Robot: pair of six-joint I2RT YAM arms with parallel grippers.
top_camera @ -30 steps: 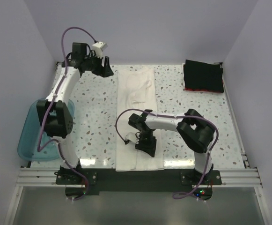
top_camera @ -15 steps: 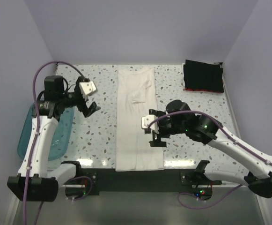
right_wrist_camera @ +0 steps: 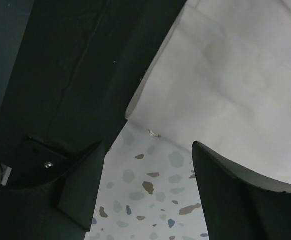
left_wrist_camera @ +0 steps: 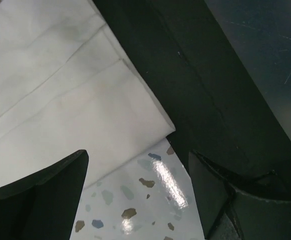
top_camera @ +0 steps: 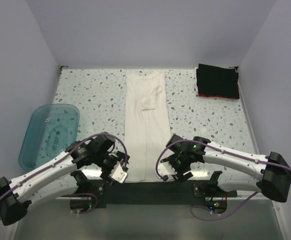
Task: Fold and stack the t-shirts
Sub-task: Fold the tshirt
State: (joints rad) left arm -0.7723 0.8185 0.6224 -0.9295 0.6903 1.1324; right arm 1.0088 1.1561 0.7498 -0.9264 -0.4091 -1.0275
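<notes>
A white t-shirt (top_camera: 145,125) lies on the table as a long narrow strip, folded lengthwise, running from the back to the near edge. A folded stack of black t-shirts (top_camera: 216,81), with a red edge showing under it, sits at the back right. My left gripper (top_camera: 121,162) hovers low at the strip's near left corner, my right gripper (top_camera: 171,167) at its near right corner. In the left wrist view the gripper (left_wrist_camera: 137,195) is open over bare table, the white t-shirt's corner (left_wrist_camera: 85,100) just ahead. The right gripper (right_wrist_camera: 150,195) is open too, beside the white t-shirt's corner (right_wrist_camera: 235,90).
A translucent blue tub (top_camera: 50,134) stands at the left edge of the speckled table (top_camera: 205,125). The black mounting rail (top_camera: 150,192) runs along the near edge, right below both grippers. Walls close in the back and sides.
The left arm has swung from the back of the table to the near edge and the right has moved only a little, both ending at the white shirt's near corners. Both grippers stand open.
</notes>
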